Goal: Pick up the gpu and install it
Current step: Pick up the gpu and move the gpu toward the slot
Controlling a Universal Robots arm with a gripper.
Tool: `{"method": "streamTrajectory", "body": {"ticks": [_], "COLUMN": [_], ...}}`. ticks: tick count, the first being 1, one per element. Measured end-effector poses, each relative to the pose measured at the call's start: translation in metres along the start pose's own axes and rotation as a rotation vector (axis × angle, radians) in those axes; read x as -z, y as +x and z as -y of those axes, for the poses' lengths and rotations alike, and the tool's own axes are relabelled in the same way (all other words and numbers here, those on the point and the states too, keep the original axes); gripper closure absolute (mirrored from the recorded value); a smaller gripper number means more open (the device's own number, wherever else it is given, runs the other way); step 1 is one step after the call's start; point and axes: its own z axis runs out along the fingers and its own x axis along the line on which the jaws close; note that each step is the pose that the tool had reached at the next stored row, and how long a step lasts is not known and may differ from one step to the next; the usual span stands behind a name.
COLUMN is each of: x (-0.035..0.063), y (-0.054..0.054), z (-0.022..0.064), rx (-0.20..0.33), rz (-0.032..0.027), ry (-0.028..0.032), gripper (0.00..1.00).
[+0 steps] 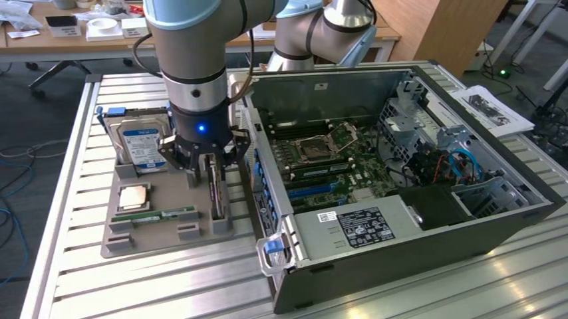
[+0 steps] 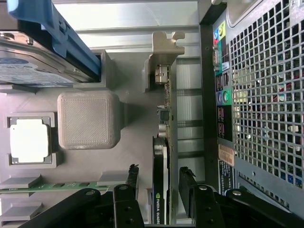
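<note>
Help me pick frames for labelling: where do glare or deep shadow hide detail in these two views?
Exterior view: overhead light glares off the table slats, and the inside of the computer case is dimmer, though its parts can be made out. Wrist view: the processor chip is blown out to plain white, the slats glare again, and the gpu sits in even, dim light.

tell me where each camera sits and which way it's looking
Exterior view: off the arm, high, looking down on the grey plastic parts tray and open black computer case; arm and pincer show.
Wrist view: on the wrist, looking down between the open pincer's fingers.
Shared: the thin dark gpu card, edge-on in the tray, straddled by the pincer.
</note>
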Motion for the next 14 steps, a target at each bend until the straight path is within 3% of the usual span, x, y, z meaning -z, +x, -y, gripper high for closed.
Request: {"method": "streamTrajectory", "body": {"ticks": [14], "x": [-0.0024], "y": [0.0], "z": [0.0001], "rx": [0.0], "rz": [0.0002], "ry": [-0.0002], "gripper": [0.53]}}
